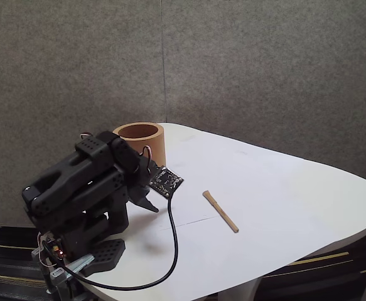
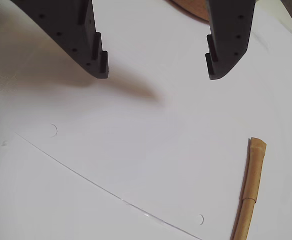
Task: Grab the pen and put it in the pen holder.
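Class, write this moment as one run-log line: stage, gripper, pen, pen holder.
stage: before grasp | gripper: open, empty, above table | pen: flat on table, untouched | pen holder: upright behind arm, pen not inside

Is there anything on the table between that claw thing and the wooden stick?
No. In the wrist view, bare white table separates the open end effector from the pen.

bare table (image 1: 277, 188) all around the pen (image 1: 220, 211); cup (image 1: 140, 143) and cable (image 1: 172, 241) sit well apart.
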`<state>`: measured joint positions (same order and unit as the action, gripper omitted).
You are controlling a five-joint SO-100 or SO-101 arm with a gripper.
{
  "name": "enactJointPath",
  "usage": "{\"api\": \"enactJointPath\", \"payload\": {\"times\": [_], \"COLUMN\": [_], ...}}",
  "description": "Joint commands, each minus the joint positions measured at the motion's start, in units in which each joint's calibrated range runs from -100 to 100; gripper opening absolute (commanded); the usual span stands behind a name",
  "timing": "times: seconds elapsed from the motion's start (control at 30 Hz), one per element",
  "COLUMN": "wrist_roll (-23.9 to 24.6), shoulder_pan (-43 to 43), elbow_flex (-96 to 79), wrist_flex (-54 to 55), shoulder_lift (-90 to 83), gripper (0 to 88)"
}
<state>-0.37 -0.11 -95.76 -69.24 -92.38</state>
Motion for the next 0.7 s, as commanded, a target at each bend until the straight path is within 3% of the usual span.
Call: {"api": "enactJointPath", "payload": {"times": [0.0,0.67], "wrist_roll": [-0.2,-0.2], "shoulder_pan": [0.2,0.0], "elbow_flex": [0.7,0.7], "wrist_flex": [-0.3,-0.3], "shoulder_lift": [0.0,0.0], "gripper": [27.5,27.5]}}
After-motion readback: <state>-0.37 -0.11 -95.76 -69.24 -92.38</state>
